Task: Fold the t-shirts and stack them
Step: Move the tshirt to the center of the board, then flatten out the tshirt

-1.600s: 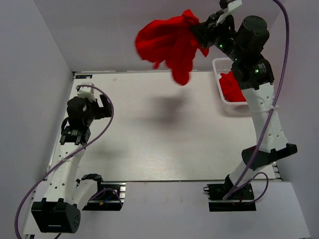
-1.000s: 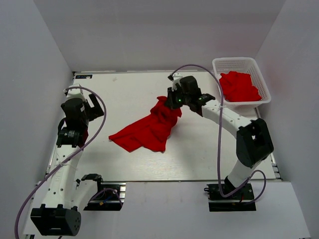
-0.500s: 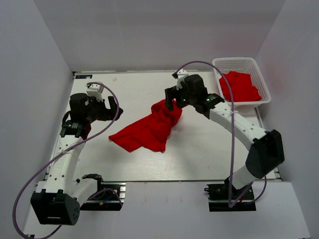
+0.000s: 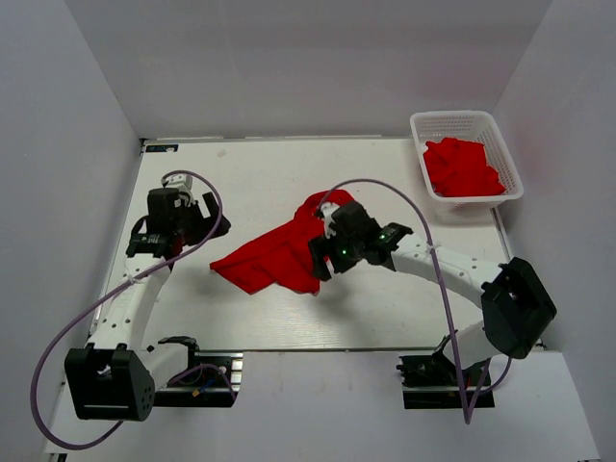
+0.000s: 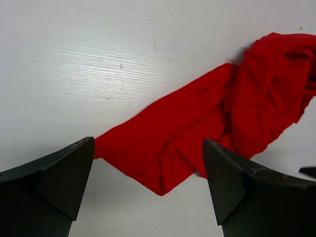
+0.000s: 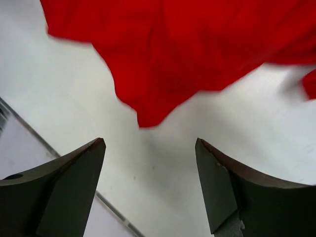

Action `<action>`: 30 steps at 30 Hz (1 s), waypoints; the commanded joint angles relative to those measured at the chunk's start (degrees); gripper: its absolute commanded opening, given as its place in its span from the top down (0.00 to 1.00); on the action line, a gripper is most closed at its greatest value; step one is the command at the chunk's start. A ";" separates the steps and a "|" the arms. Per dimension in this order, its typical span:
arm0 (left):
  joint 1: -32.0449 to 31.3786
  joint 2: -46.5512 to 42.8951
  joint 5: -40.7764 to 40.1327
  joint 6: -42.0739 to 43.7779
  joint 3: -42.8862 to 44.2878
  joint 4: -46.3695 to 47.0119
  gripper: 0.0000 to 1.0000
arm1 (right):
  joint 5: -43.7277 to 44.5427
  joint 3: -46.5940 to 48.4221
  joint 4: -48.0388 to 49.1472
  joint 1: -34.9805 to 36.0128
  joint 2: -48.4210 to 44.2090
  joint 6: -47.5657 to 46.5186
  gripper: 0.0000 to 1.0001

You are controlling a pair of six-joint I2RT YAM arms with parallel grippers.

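Soft red t-shirt (image 4: 274, 255), crumpled, mid-surface (image 4: 250, 183). Long axis diagonal: flat pointed end toward left arm, bunched end far-right. Left hand (image 5: 148, 143) fingers apart, empty. Right hand (image 6: 149, 140) likewise apart, over shirt's near edge.

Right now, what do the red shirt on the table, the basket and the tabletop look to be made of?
Red shirt: soft matte cloth, possibly cotton; it slumps in wrinkled folds.
Basket: white plastic, judging by its moulded lattice walls.
Tabletop: white board with faint straight grain, likely painted or laminated wood.
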 commanded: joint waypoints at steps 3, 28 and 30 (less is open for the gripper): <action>0.15 0.27 -6.15 -3.14 -0.45 -0.60 0.00 | 1.23 -5.52 2.36 3.08 -0.64 4.60 0.25; 0.68 -3.42 -10.81 -3.76 -2.21 -1.83 0.00 | 9.22 0.17 9.31 9.77 16.14 6.72 0.51; 0.68 -2.90 -11.34 -4.45 -2.73 -1.83 0.00 | 9.57 0.35 9.05 9.77 16.32 6.63 0.62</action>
